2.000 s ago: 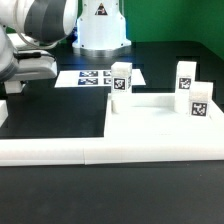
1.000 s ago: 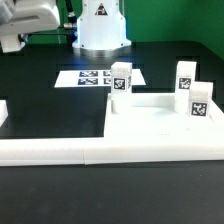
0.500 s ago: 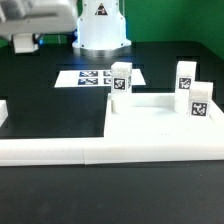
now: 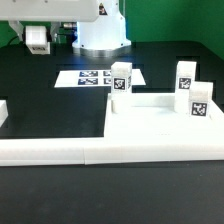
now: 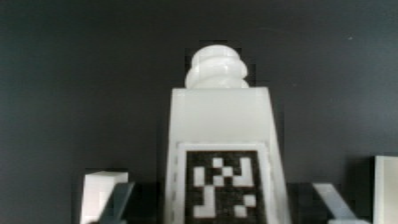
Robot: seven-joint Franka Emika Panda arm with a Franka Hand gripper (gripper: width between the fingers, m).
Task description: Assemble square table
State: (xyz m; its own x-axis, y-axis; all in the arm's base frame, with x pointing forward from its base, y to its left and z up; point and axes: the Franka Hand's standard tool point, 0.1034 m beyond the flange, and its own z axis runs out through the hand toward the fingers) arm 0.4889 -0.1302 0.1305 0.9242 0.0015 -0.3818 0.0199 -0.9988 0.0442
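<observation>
Table leg between the gripper fingers: white plastic, matt, smooth, with a printed black-and-white tag. Table surface below the gripper: black, matt. Leg blocks away from the gripper: white matt plastic. Border wall: white, smooth.

Exterior view: raised above the table, looking down at an angle, facing the robot base across the scene. Wrist view: looks down past the claw, very close on a tagged leg block.
</observation>
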